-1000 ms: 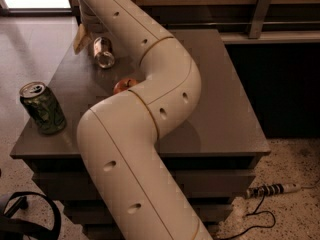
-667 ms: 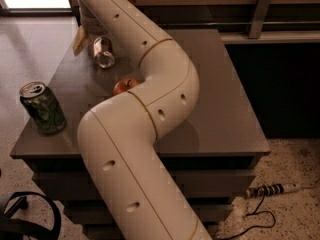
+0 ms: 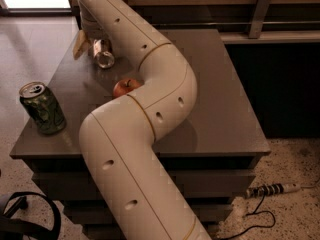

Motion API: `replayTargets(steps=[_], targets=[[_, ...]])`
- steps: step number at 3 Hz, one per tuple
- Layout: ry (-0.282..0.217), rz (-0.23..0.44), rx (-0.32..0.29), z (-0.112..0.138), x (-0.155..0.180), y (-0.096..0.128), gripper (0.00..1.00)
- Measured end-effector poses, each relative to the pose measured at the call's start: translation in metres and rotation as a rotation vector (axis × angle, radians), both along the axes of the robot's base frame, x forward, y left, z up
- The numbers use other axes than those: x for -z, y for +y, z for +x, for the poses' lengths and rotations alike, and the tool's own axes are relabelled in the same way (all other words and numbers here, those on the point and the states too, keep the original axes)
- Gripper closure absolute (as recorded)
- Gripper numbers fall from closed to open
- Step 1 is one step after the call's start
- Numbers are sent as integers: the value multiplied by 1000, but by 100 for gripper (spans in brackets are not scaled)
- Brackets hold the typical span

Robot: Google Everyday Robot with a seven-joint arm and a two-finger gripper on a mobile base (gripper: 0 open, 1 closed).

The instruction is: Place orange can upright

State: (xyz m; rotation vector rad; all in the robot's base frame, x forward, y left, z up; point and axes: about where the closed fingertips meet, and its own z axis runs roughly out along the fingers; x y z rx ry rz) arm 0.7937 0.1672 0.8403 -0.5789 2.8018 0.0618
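three things sit on the dark counter [image 3: 220, 109]. the orange can [image 3: 103, 54] is near the 11 o'clock corner, tilted, silver end facing 5 o'clock. my pincer [image 3: 92, 43] is right at it; it is apart, not clamped. the apple [image 3: 125, 87] lies at its 5 o'clock. the green can [image 3: 43, 109] stands upright at 8 o'clock.
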Motion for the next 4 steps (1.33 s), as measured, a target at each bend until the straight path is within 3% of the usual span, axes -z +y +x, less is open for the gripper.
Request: replayTargets(steps=[2, 4], targets=[[-28, -18, -25, 3, -5, 6, 0], [5, -44, -61, -1, 11, 15, 0]])
